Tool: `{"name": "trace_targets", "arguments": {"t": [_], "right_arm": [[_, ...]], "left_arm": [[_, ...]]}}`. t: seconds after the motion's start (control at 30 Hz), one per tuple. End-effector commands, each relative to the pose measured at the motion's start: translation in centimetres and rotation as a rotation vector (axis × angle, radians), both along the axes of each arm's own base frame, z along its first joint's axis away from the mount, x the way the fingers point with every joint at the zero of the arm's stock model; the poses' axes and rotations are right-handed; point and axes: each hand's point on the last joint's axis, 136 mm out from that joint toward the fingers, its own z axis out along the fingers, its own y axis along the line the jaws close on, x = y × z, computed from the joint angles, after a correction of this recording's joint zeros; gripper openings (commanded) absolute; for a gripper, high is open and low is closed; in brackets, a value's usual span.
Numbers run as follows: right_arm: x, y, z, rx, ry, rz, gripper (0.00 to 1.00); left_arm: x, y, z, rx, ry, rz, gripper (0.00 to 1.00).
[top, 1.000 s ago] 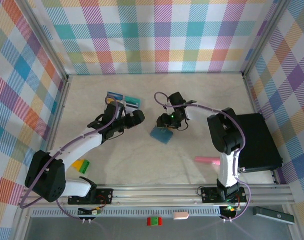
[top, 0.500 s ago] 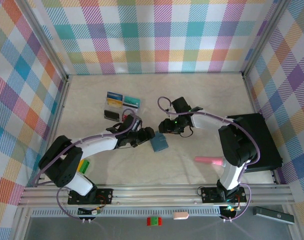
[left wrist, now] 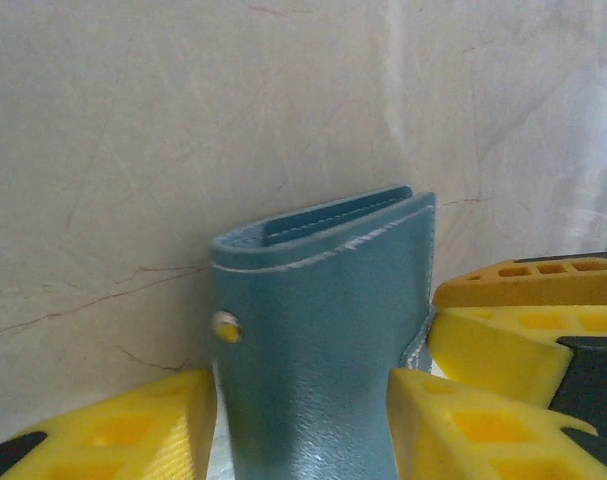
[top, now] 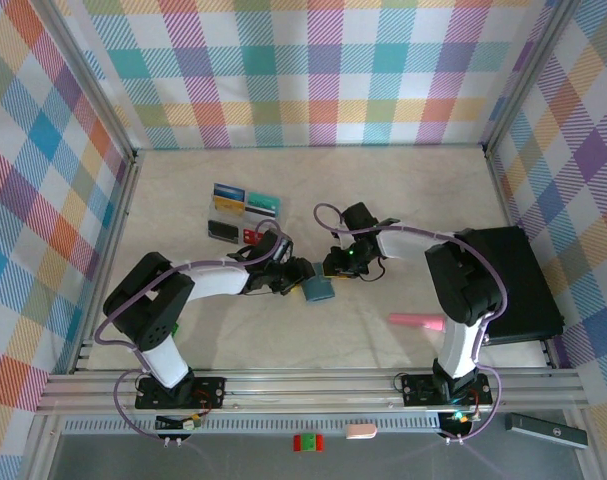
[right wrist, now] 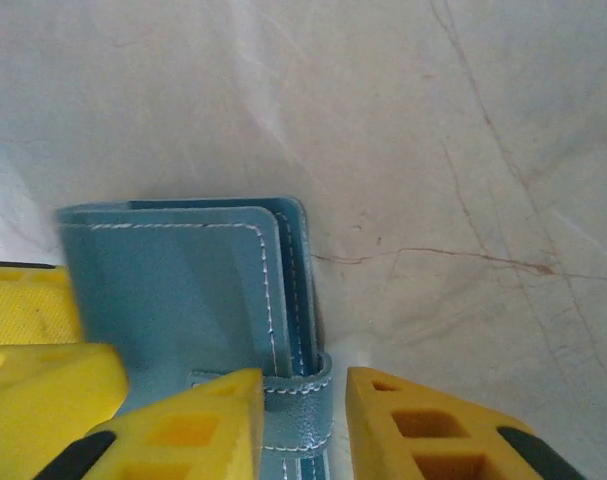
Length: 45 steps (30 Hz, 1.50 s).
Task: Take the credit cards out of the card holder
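Now that the left arm has swung over from the cards (top: 229, 194), which lie beyond the holder (top: 318, 290), both grippers meet at it. The left gripper (left wrist: 303, 400) flanks its body, though I cannot tell whether it grips. The right gripper (right wrist: 303, 395) straddles its tab (right wrist: 295, 450), not yet clenched, apparently readying to open it.

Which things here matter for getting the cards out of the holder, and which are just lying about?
Job:
- card holder
- blue-yellow card
- teal-white card
- black card
- red card

Lying about:
- black box
- pink object
- red-green block
- pale pink piece
- dark bar
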Motion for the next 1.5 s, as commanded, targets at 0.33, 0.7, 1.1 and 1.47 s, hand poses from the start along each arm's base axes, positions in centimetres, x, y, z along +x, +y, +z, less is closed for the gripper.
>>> {"name": "trace_targets", "arguments": {"t": [0.33,0.7,1.1,1.47], "right_arm": [[-0.5,-1.2,-1.6,-0.068,0.033,-0.032,0.24],[4.1,-5.5,7.5,-0.015,-0.268,-0.265,0.37],[5.1,-13.9,11.4,-0.003,-0.361,-0.575,0.48],[4.6,-17.2,10.1,-0.032,-0.324,-0.681,0.49]], "left_arm": [[0.7,-2.6,2.3,-0.098,-0.051,-0.079,0.32],[1.6,0.1,7.6,0.235,-0.255,-0.267,0.01],[6.8,0.3,9.4,0.95,-0.514,-0.507,0.02],[3.7,-5.4,4.2,0.826,-0.456,-0.644,0.36]]}}
